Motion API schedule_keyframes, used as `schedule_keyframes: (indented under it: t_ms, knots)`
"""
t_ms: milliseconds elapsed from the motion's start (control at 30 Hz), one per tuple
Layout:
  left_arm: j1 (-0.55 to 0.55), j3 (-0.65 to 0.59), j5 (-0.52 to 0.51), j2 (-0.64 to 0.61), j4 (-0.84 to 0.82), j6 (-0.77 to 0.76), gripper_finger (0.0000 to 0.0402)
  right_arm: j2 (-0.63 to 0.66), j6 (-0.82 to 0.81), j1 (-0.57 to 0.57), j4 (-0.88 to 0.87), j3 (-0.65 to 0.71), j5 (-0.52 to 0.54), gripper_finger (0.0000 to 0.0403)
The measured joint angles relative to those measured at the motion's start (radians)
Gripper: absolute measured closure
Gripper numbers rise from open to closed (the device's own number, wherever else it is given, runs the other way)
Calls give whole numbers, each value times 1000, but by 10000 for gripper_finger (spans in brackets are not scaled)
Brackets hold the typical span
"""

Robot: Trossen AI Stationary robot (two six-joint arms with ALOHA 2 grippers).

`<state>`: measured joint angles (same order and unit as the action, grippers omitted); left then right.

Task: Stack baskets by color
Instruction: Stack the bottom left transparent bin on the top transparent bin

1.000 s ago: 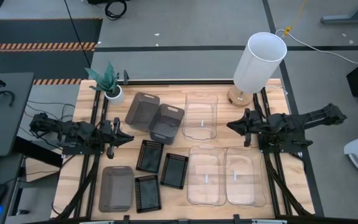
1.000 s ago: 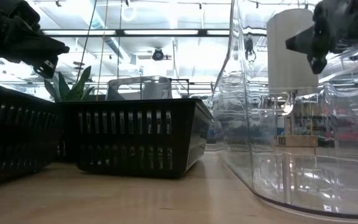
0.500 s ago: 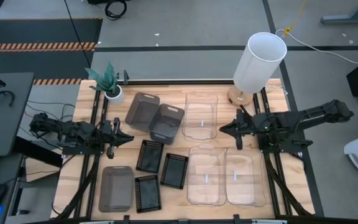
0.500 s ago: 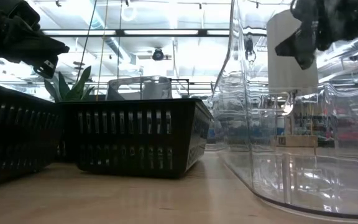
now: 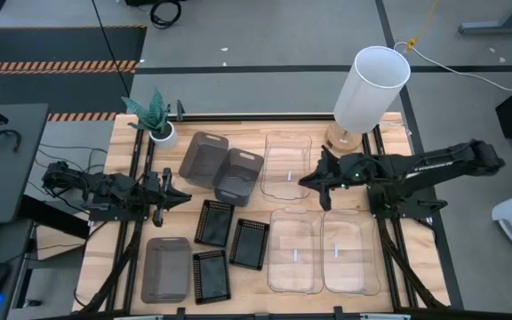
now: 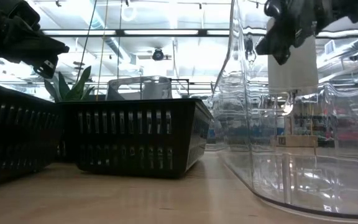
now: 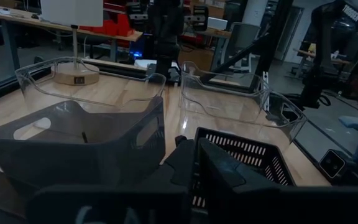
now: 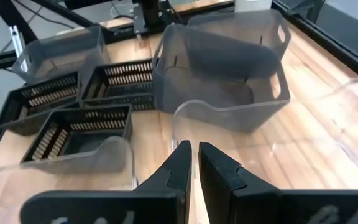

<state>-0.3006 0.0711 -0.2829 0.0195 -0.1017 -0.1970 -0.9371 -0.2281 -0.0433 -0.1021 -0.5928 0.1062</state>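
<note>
From above, the right tool (image 5: 314,182) hangs over the right rim of the far clear basket (image 5: 287,164), whose long axis runs away from the table's (image 5: 389,276) front edge; two more clear baskets (image 5: 323,251) lie side by side nearer the front. The left tool (image 5: 178,196) waits beside the grey baskets (image 5: 222,165), well apart from the clear one (so the right arm is nearer).

At table height, the right tool (image 6: 278,37) sits high above a clear basket wall.

The left wrist camera shows its fingers (image 7: 219,171) narrow, holding nothing.

The right wrist camera shows its fingers (image 8: 179,165) narrow, just above the clear rim (image 8: 229,107), empty.
</note>
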Motion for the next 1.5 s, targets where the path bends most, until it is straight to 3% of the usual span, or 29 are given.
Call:
schedule_keyframes:
  t_ms: [233, 600, 967, 1233, 1400, 1500]
  knots:
    - [0, 0, 0, 0, 0, 0, 367, -95, -81, -43, 6, -67, -3, 366]
    - [0, 0, 0, 0, 0, 0, 373, -332, -226, -240, -18, -181, 94, 366]
    - [0, 0, 0, 0, 0, 0, 371, -566, -250, -282, -502, -513, 160, 364]
    - [0, 0, 0, 0, 0, 0, 374, -736, -188, -253, -829, -758, 128, 300]
    - [0, 0, 0, 0, 0, 0, 368, -781, -129, -243, -892, -833, 124, 250]
    - [0, 0, 0, 0, 0, 0, 369, -782, -50, -231, -892, -835, 59, 235]
